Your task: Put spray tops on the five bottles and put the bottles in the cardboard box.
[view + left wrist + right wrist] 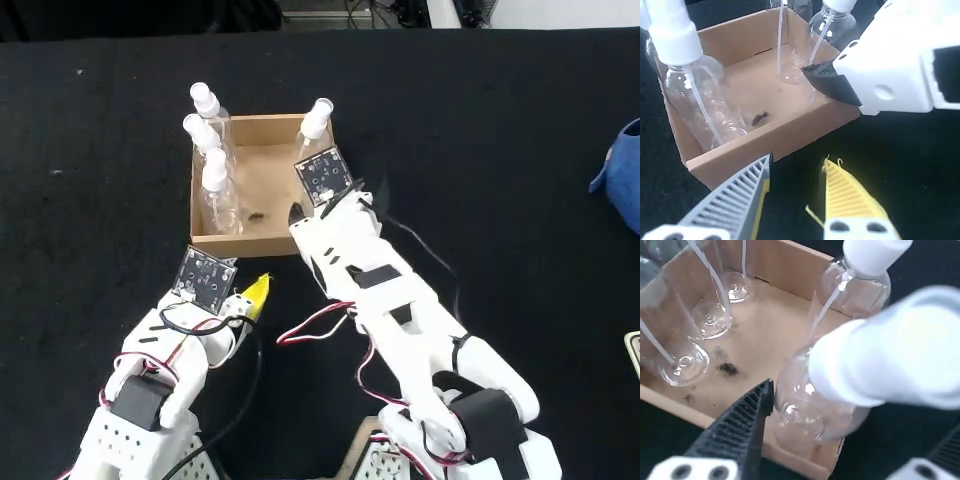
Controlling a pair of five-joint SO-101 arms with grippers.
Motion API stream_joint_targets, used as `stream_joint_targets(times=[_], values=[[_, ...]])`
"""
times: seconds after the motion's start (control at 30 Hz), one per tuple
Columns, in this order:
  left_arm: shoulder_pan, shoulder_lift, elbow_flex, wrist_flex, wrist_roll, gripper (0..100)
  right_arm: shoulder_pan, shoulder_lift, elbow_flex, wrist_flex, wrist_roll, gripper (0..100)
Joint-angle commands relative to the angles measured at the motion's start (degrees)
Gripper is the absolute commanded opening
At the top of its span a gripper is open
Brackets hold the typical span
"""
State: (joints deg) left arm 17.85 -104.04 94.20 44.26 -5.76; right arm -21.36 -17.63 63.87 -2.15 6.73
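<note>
The left gripper (796, 167) hovers over the black table (500, 150) just short of the cardboard box (240, 243), its fingers slightly apart and empty. The right gripper (845, 420) hangs over the box's near right corner, fingers spread wide around a bottle (805, 410) standing inside with its spray top (880, 365) on. Farther in, three bottles (214, 185) with tops line the left wall, and a last bottle (316, 120) stands in the far right corner.

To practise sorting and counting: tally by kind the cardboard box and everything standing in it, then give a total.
Spray-topped bottles: 5
Cardboard box: 1
Total: 6
</note>
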Motion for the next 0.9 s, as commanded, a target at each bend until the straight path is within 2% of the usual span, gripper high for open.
stream_joint_targets(times=[0.0,0.2,0.53,0.87], values=[[-0.22,-0.62,-1.63,-2.11,0.09,3,-0.62,-6.9,-3.12,-0.44,-0.44,49.2],[-0.04,-0.62,-1.63,-2.11,0.09,3,-0.7,-14.2,-2.42,4.4,-2.55,49.2],[-0.04,-0.62,-1.63,-2.11,0.09,3,-0.09,-17.71,-3.12,4.84,-2.46,49.2],[-0.04,-0.62,-1.63,-2.11,0.09,3,0.0,-25.63,-7.6,12.92,-2.11,49.2]])
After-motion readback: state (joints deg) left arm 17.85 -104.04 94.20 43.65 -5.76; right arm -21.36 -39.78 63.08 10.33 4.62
